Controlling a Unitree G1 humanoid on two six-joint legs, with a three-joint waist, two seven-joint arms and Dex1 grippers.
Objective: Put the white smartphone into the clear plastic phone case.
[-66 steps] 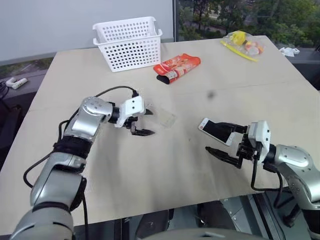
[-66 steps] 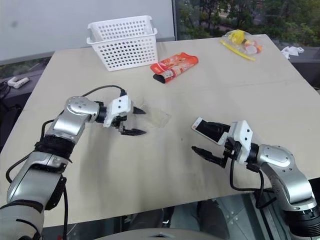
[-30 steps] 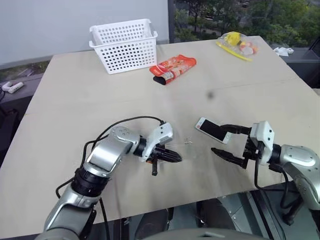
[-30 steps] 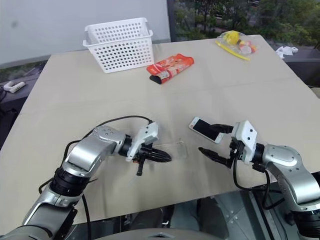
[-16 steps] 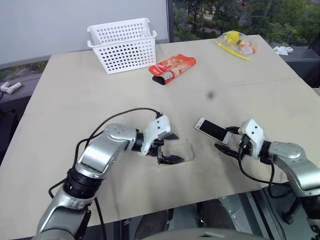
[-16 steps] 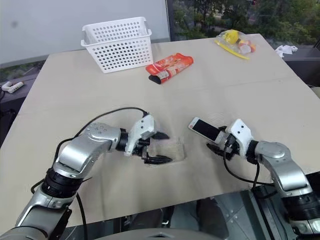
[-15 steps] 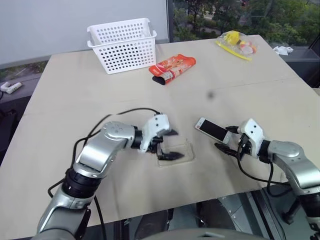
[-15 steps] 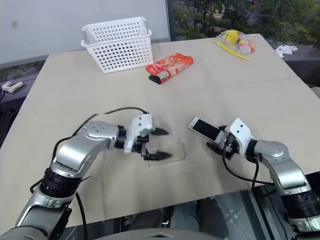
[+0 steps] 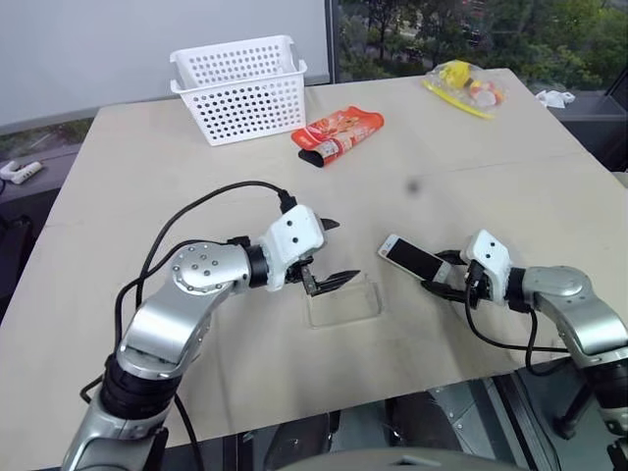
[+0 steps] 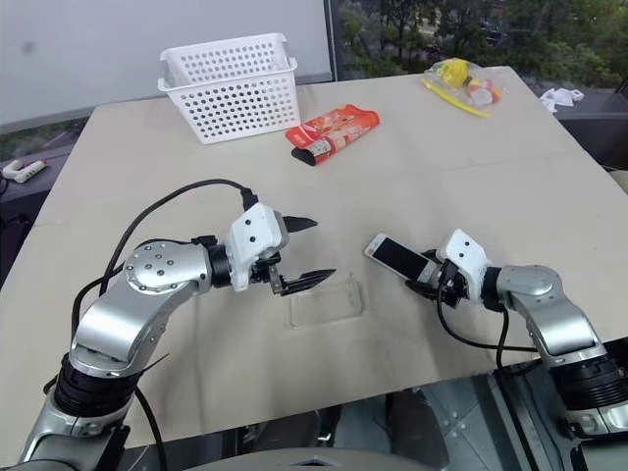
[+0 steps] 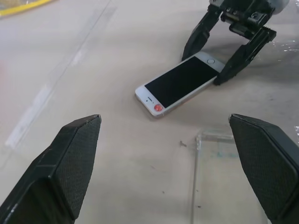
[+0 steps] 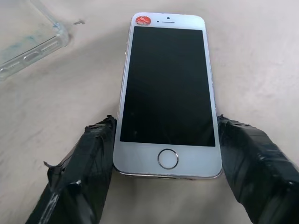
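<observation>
White smartphone flat on table, screen up, just right of clear plastic phone case. Our right gripper straddles phone's home-button end, fingers apart, hugging both long edges; we judge this lines up side pinch for lift. Case lies empty, open side up, ready to receive phone. Our left gripper hovers above case's left end, jaws wide, holding nothing, likely clearing room for insertion.

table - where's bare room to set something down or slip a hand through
The widest free patch of the table runs along the robot's left side, from the white basket down to the near edge. Another lies between the red packet and the white smartphone. Crowded: the near centre, where the left gripper, clear case, phone and right gripper cluster.
</observation>
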